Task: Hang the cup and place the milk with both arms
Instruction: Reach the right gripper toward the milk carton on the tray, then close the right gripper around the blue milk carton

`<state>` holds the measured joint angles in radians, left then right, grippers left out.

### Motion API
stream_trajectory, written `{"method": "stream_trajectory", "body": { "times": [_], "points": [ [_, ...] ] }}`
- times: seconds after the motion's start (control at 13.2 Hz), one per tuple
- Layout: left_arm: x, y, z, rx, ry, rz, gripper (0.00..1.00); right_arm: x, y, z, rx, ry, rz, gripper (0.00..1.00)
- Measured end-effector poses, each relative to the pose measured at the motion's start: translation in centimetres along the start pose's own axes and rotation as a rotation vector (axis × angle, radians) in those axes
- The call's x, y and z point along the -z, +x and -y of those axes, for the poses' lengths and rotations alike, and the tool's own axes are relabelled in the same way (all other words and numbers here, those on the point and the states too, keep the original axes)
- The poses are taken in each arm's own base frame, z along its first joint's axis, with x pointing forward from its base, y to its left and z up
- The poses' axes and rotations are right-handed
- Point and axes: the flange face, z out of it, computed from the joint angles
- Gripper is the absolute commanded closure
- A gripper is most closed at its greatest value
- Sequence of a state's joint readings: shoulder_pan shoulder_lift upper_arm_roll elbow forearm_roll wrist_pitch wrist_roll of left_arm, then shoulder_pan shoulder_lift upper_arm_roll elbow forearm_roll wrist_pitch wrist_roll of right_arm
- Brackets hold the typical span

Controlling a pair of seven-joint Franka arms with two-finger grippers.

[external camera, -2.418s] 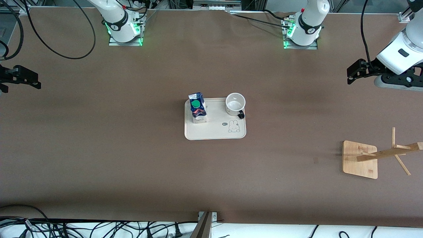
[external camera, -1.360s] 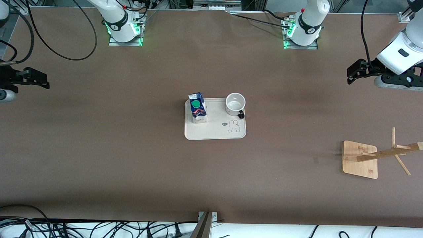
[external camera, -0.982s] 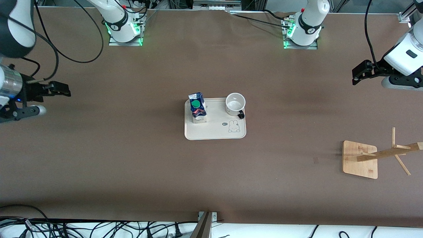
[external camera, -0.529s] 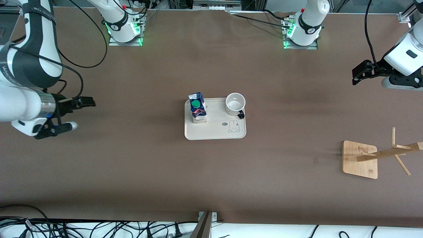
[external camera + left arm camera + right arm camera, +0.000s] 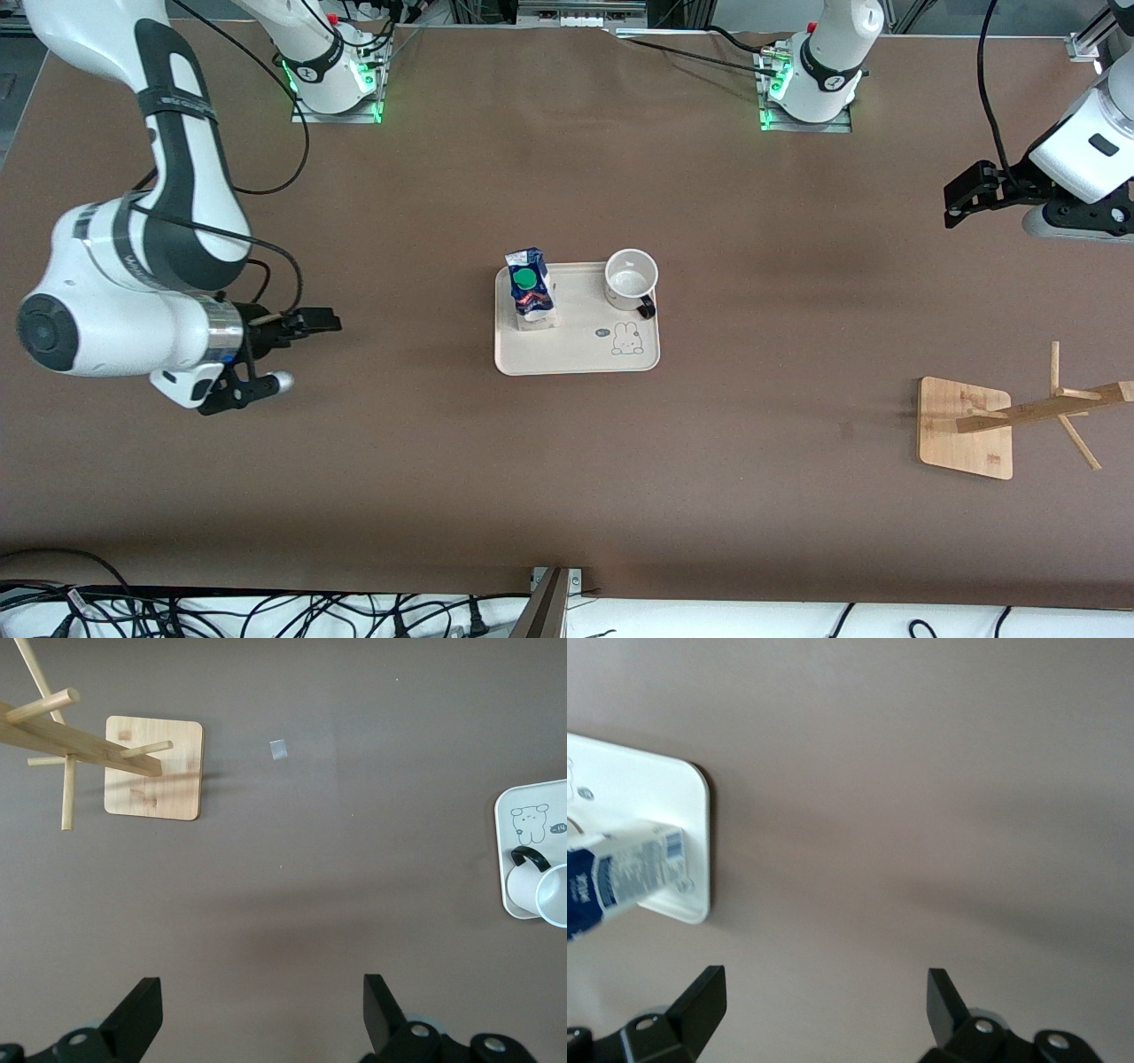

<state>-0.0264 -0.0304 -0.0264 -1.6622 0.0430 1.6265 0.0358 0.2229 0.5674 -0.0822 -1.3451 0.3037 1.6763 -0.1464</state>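
The white cup (image 5: 631, 276) stands upright on a cream tray (image 5: 576, 356), its black handle pointing toward the front camera. The blue and white milk (image 5: 530, 288) carton with a green cap stands on the same tray, toward the right arm's end. My right gripper (image 5: 323, 321) hangs open and empty over bare table, short of the tray, fingers pointing mostly down. My left gripper (image 5: 961, 195) waits open and empty over the left arm's end of the table. The left wrist view catches the cup (image 5: 540, 890) at the tray's (image 5: 532, 806) corner.
A wooden cup rack (image 5: 964, 427) with a square base and pegged pole stands near the left arm's end, nearer the front camera than the tray; the left wrist view shows the rack (image 5: 153, 768) too. Cables lie along the table's front edge.
My right arm has swung in from the table's edge toward the tray, its gripper still open. The left arm shifted slightly early on and has since held still.
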Motion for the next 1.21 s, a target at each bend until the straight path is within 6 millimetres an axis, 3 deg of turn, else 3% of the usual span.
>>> {"method": "stream_trajectory", "body": {
  "times": [0.45,0.83,1.21],
  "points": [
    [-0.3,0.1,-0.1,-0.002,-0.001,0.007,0.00,-1.4,-0.1,11.8,-0.156,0.010,0.000,0.00],
    [-0.4,0.2,-0.4,-0.006,-0.001,0.010,0.00,-2.2,-0.3,18.0,-0.217,0.041,-0.054,0.00],
    [-0.4,0.2,-0.5,-0.009,-0.001,0.010,0.00,-5.6,-1.0,24.6,-0.285,0.042,-0.074,0.00]
  ]
}}
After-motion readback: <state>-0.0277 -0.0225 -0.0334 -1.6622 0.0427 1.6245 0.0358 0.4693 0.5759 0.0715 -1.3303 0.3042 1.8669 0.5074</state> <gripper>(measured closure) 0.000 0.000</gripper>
